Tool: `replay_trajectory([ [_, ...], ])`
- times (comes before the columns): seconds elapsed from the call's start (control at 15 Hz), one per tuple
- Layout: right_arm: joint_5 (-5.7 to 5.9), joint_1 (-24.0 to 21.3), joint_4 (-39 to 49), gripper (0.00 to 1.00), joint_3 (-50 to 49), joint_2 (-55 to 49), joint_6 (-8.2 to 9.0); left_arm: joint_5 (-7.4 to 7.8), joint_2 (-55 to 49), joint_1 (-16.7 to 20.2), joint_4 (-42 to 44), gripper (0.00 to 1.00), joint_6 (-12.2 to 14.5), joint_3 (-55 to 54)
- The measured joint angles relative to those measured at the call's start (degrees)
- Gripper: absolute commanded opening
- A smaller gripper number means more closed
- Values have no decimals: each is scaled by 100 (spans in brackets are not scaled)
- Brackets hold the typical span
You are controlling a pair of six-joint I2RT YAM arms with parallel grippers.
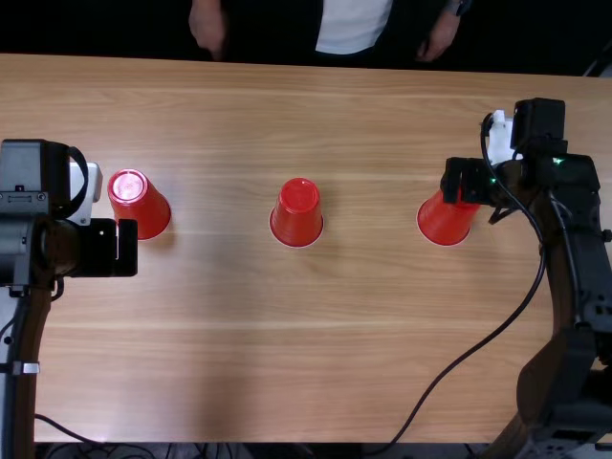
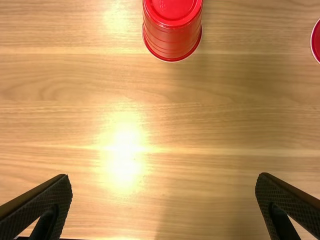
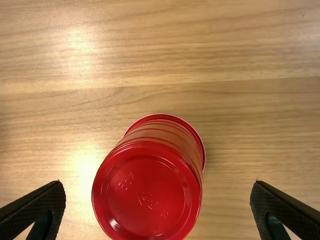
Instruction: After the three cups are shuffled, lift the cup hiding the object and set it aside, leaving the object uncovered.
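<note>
- Hanging over the right cup (image 1: 445, 222), the right gripper (image 1: 463, 182) is pointing down at the worktop (image 1: 306, 325), its arm bending in from the near right corner.
- Its fingers (image 3: 35, 207) are standing spread wide, flanking the cup's upturned base without touching it.
- The left gripper (image 1: 115, 247) is hovering just beside the left cup (image 1: 139, 203), its fingers (image 2: 42, 202) also spread wide and holding nothing.
- The middle cup (image 1: 297, 212) is sitting upside down between the other two, all three forming one row.

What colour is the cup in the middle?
The middle cup is red; the top view shows it best.
</note>
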Motion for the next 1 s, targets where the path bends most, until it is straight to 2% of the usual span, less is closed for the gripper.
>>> replay_trajectory([
  [0.4, -7, 214, 22, 100, 0, 11, -2, 2, 0, 0, 0, 100, -2, -83],
  [0.87, 0, 214, 15, 100, -2, 407, -13, 4, 0, 0, -2, 100, 0, -114],
  [1.0, 2, 214, 31, 77, -35, 407, -17, 2, 4, -2, -4, 100, -2, -151],
])
